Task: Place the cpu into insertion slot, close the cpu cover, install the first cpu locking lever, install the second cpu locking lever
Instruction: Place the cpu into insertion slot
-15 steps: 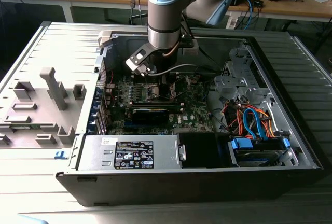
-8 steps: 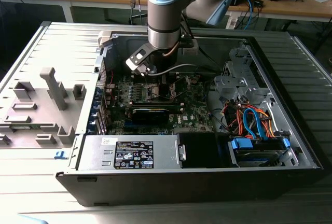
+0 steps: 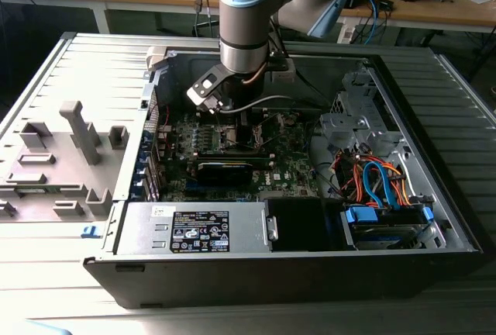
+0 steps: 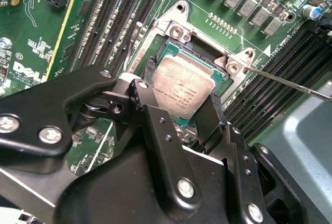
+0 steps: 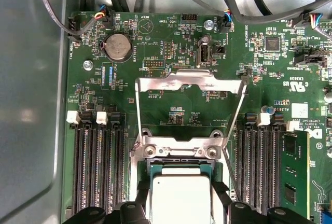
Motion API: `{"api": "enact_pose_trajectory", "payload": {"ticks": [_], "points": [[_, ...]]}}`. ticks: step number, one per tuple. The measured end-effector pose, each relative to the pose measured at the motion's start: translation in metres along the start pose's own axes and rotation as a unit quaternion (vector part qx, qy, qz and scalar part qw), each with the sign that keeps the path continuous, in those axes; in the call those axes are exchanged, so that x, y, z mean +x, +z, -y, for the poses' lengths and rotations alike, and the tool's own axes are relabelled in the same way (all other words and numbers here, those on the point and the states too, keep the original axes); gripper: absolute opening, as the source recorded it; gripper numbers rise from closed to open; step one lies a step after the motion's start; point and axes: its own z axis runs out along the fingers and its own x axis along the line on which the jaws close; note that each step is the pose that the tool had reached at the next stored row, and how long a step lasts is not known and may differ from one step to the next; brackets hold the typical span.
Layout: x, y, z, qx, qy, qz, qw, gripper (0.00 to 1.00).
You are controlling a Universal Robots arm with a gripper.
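The gripper [image 4: 182,86], hanging from the single arm [image 3: 246,17] inside the one open computer case [image 3: 256,273], is clamped on the cpu [image 4: 179,97], its two fingers [image 4: 149,73] pressed to opposite edges of the chip. One green motherboard [image 5: 171,115] lies in the case, and the work is at its middle. The one cpu cover [image 5: 189,81] stands raised on its hinge, apart from the chip, so closing it is not yet done. By my reading the first step is in hand. The cpu sits low in the insertion slot [image 4: 202,53], over the socket's centre and framed by its dark rim. I cannot tell whether it is fully seated or a shade above. One thin locking lever [image 4: 290,85] sticks out free beside the socket, and a second I cannot pick out for certain. This placing calls for the chip to lie flat and square to the rim, corners matched, with no sideways drag before the grip lets go. Counted: one case, one arm, one board, one gripper, one cover, one slot, one cpu, one coin battery [image 5: 118,46].
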Motion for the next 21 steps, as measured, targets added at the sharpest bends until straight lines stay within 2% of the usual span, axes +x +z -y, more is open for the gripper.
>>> {"api": "enact_pose_trajectory", "payload": {"ticks": [21], "points": [[0.0001,0.0028,-0.0015,0.0,0.002,0.0,1.0,0.55]]}}
